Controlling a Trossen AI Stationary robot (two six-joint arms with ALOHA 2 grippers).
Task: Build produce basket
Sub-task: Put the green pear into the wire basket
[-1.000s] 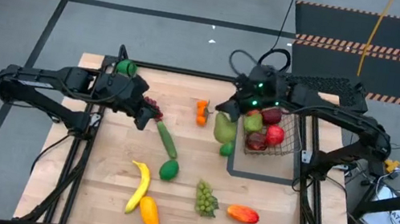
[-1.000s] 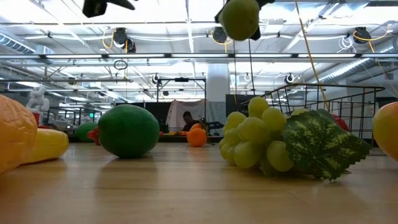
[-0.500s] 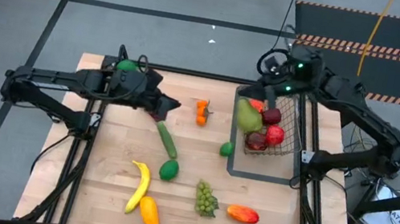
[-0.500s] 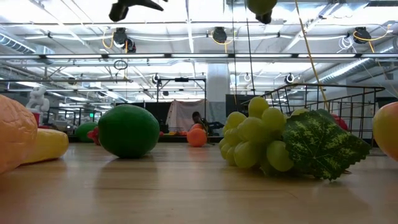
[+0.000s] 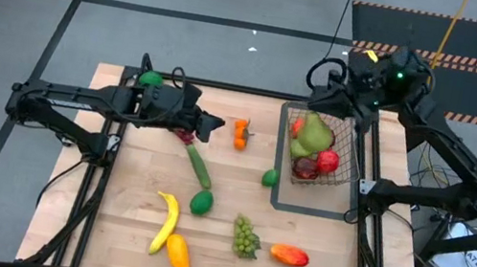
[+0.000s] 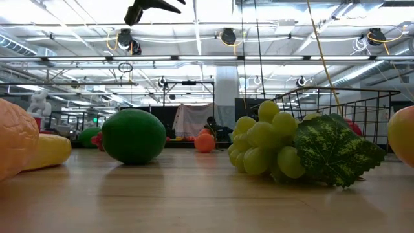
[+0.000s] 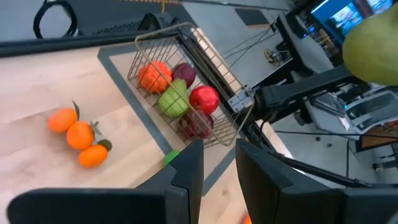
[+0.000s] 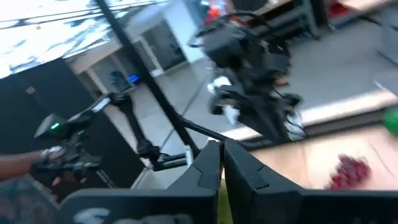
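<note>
A green pear (image 5: 314, 133) hangs over the wire basket (image 5: 353, 162) at the table's far right, with my right gripper (image 5: 337, 111) shut on it. The pear also shows in the left wrist view (image 7: 373, 43). The basket holds red apples (image 5: 326, 160), an orange fruit and a green one (image 7: 174, 99). My left gripper (image 5: 212, 127) (image 7: 217, 149) hovers left of the oranges (image 5: 241, 132), fingers slightly open with nothing between them. Purple grapes (image 5: 182, 133) lie on the table under it. My right gripper is shut on the pear's upper end (image 5: 326, 121), coming from the table's far right. Only a thin yellow-green strip (image 8: 219, 202) shows between the shut fingers; the fingers hide the rest. The pear hangs below them, clear of the basket's fruit.
The basket stands on a flat dark tray frame (image 5: 278, 198). On the wood lie a cucumber (image 5: 199, 166), two limes (image 5: 201, 203) (image 5: 270, 178), a banana (image 5: 166, 221), green grapes (image 5: 245, 237) and a mango (image 5: 289, 255). A green fruit (image 5: 150, 80) sits at the far left corner.
My right gripper has risen and swung from the basket's left side toward the table's far right, turning as it went; the pear went with it and now hangs over the basket. My left gripper has moved toward the table's right, passing over the purple grapes.
</note>
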